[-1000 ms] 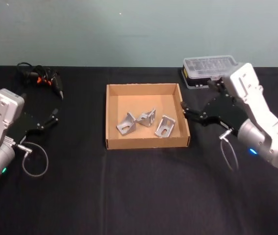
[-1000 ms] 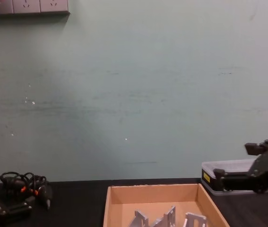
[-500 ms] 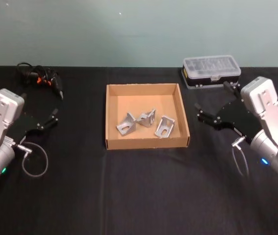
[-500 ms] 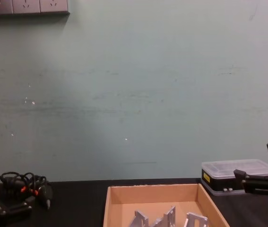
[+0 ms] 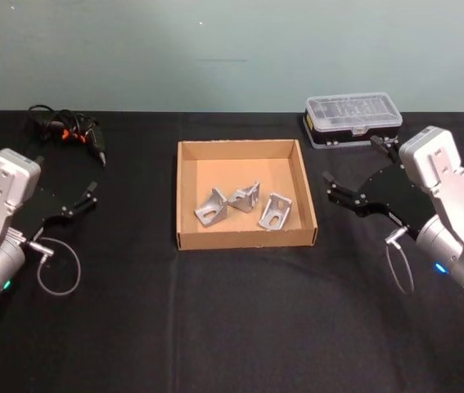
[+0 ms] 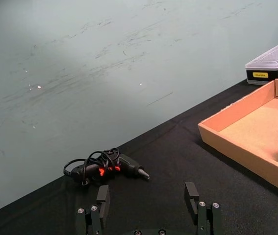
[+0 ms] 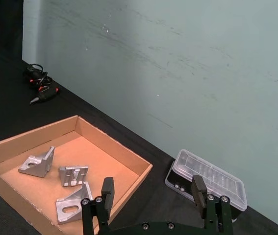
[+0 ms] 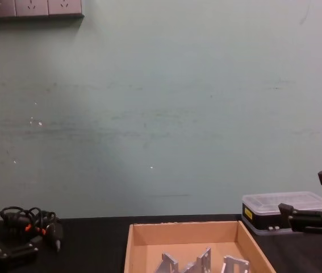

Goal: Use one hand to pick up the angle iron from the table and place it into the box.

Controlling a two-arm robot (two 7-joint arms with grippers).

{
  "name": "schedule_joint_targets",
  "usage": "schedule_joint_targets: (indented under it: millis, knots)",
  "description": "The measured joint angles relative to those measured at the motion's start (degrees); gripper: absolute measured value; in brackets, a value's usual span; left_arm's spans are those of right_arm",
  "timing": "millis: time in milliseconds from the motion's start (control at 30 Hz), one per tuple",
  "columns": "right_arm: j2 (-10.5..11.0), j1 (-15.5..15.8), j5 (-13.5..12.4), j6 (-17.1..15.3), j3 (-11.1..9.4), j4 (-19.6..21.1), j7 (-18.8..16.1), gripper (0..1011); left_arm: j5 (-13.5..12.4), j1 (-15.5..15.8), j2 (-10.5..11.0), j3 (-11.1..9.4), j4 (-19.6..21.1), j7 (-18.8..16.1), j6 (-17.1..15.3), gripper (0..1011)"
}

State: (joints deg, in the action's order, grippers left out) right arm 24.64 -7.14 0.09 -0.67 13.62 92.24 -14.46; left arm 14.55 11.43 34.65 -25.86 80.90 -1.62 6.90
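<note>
Head view has all three angle irons [image 5: 242, 205] lying inside the box [image 5: 185, 196], none on the table [image 5: 232, 319], so the job looks done. Right gripper [image 5: 353, 177] sits beside the box, fingers spread and empty; left gripper [image 5: 91, 192] is parked well apart, also spread.

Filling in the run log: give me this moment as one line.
left gripper: open, empty, parked left | right gripper: open, empty, right of box | three angle irons inside box | plastic case behind
</note>
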Motion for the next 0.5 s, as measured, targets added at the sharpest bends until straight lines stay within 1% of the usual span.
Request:
schedule_joint_targets:
  millis: [500]
  knots:
    - [0.05, -0.07, -0.06, -0.32, 0.1, 0.13, -0.05, 1000, 0.0, 0.0, 0.0, 0.0, 0.0, 0.0, 0.0, 1000]
